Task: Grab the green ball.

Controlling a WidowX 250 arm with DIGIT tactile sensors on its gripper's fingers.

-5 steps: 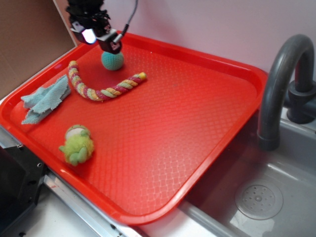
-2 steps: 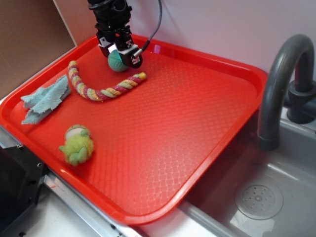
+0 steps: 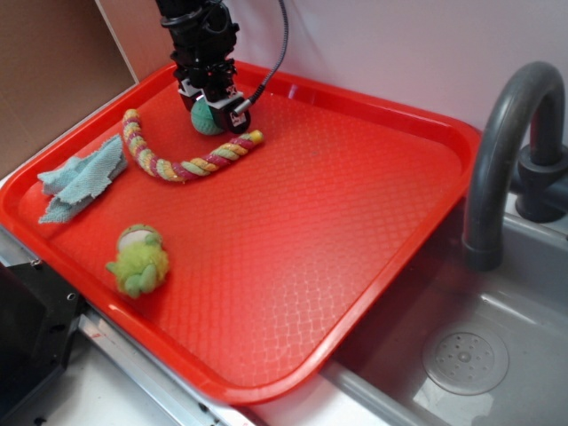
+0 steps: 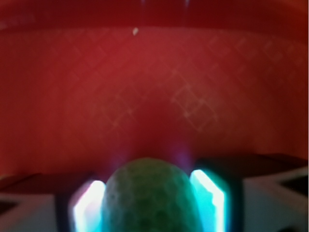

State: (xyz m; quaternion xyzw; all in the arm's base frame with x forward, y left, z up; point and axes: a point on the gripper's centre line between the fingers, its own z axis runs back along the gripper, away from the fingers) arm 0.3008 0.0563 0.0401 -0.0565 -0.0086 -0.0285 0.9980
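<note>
My gripper [image 3: 211,105] straddles the green ball [image 4: 148,195] at the red tray's [image 3: 373,213] far corner, fingers [image 4: 208,195] flanking it; whether they pinch it, I cannot tell. The tray also holds a rope toy [image 3: 182,160], blue cloth [image 3: 82,177] and plush toy [image 3: 139,260].

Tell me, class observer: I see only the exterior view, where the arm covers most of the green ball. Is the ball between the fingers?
Observer: Yes. In the wrist view the green ball sits between the two fingers of the gripper, one on each side.
Operator: Are the fingers pressing on it?
Observer: They flank it closely, but the wrist picture is too blurred to show contact, so I cannot tell.
Operator: What lies ahead of the ball?
Observer: Only bare red tray floor, rising to the tray's rim at the top of the wrist view.
</note>
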